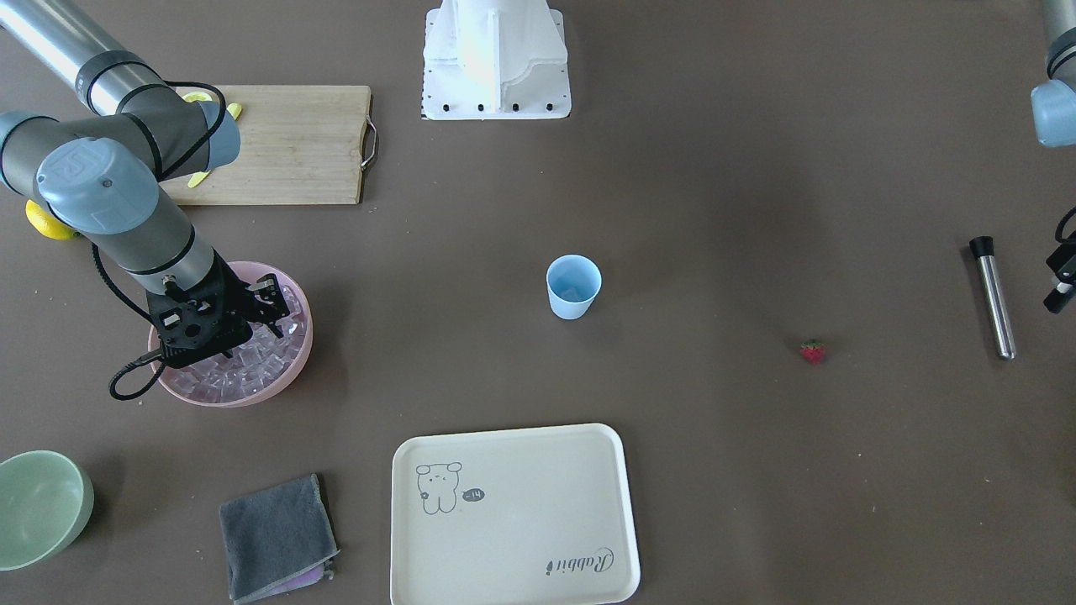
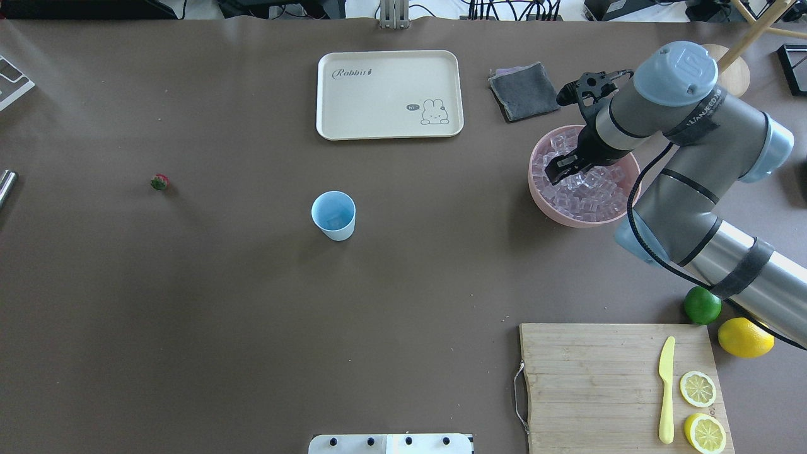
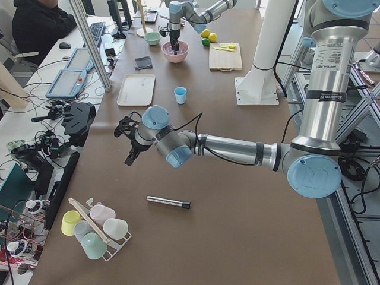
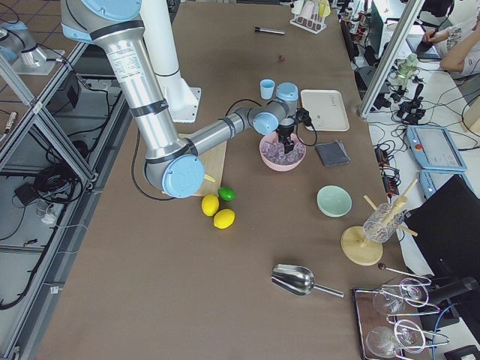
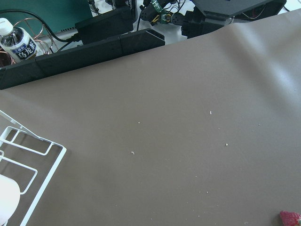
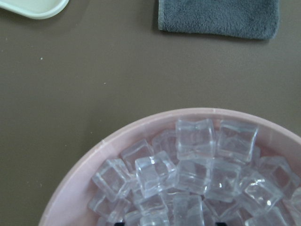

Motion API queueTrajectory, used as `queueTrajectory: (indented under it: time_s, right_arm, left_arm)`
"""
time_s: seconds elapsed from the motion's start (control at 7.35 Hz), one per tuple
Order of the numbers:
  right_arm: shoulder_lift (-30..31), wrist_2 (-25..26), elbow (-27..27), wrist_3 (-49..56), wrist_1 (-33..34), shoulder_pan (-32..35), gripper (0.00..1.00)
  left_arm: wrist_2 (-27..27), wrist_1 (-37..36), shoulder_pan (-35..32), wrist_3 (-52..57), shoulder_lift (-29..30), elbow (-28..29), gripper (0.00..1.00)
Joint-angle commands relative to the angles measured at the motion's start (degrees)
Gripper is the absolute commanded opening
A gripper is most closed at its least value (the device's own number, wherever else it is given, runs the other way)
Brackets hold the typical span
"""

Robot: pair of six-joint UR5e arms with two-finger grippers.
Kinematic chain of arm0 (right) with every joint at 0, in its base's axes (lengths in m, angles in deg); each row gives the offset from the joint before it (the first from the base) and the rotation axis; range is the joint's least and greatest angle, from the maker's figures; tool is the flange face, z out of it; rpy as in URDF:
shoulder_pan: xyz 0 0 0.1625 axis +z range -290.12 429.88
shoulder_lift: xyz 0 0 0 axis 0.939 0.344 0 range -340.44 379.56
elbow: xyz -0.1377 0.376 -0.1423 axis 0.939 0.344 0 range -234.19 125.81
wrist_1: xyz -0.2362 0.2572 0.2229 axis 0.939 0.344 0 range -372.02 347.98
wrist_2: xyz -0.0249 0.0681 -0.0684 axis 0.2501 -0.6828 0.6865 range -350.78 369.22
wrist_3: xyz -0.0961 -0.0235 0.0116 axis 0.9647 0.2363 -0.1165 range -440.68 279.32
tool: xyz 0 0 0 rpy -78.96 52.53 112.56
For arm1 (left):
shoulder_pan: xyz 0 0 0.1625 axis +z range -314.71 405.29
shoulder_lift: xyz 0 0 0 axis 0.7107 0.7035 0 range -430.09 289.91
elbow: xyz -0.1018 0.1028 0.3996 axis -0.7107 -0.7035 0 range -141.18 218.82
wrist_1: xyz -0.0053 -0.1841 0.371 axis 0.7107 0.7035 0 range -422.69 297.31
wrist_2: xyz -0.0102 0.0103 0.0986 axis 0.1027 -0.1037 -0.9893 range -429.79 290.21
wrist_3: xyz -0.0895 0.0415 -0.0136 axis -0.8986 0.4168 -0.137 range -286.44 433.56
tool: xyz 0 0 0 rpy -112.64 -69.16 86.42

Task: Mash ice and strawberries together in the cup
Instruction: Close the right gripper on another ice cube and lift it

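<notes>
We are holding our right tool [image 2: 560, 171] down in the pink bowl [image 2: 555, 211], well to the right of the cup [image 2: 333, 215]. Its jaws are standing wide apart, gripping nothing, with the tips right at the ice [image 6: 188, 165] heaped beneath them. The strawberry [image 2: 160, 182] is lying on the surface [image 2: 252, 315] well left of the cup, near our left tool [image 3: 127, 142]; that one is fully open.

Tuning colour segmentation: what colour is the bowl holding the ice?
The bowl is pink; the overhead view shows it best.
</notes>
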Motion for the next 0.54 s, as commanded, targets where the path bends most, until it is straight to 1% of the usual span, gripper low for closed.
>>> queueTrajectory:
  time_s: [0.0,0.27,0.41]
  right_arm:
    - [-0.1,0.0,0.2,-0.2,0.0,-0.1,0.54]
    - [-0.1,0.0,0.4,-0.3,0.0,-0.1,0.38]
    - [-0.1,0.0,0.4,-0.3,0.0,-0.1,0.36]
  left_arm:
    - [-0.1,0.3,0.2,0.0,-0.2,0.1,0.98]
    - [-0.1,0.2,0.2,0.0,-0.1,0.1,0.98]
    - [-0.1,0.2,0.3,0.0,-0.1,0.0,0.98]
